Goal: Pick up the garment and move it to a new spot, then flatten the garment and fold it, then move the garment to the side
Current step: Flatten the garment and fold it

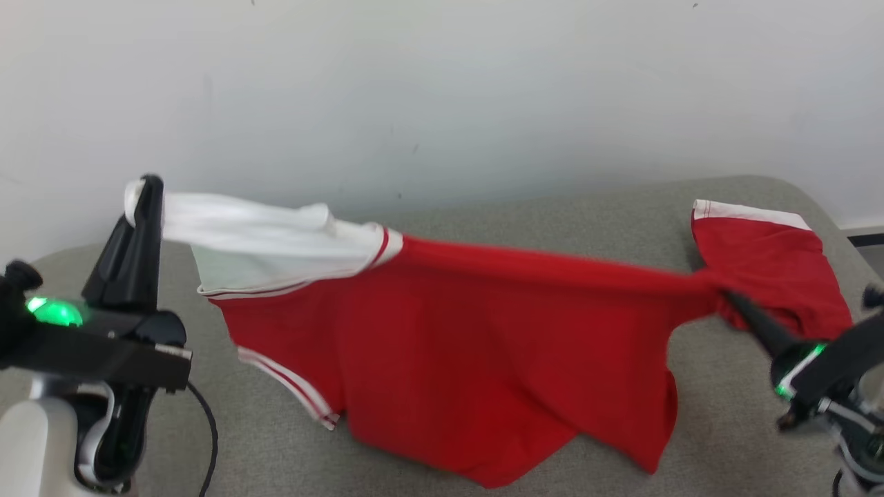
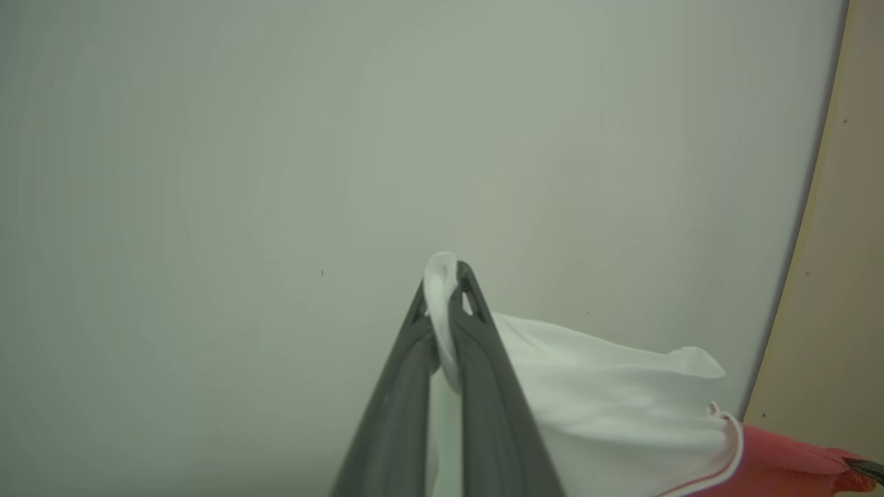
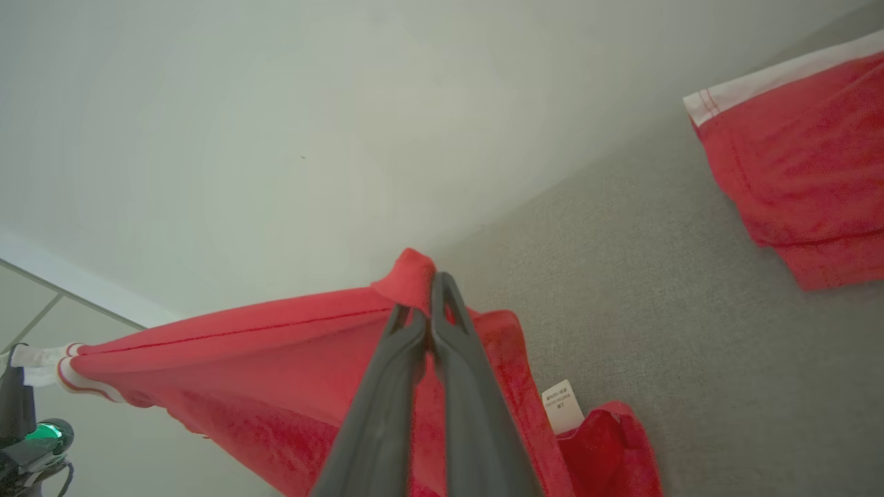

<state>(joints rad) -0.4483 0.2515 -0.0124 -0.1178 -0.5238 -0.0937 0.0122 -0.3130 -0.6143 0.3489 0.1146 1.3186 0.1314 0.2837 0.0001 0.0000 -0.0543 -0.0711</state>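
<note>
The garment is a red shirt with white trim, stretched in the air between both grippers above the grey table. My left gripper is shut on its white part at the upper left; the left wrist view shows white cloth pinched between the fingers. My right gripper is shut on the red cloth at the right; the right wrist view shows a red fold at the fingertips. Another red garment with a white band lies on the table at the far right. The body hangs down, its lower edge touching the table.
A pale wall rises right behind the table. The table's rounded corners show at the far right and at the left. A black cable hangs by my left arm.
</note>
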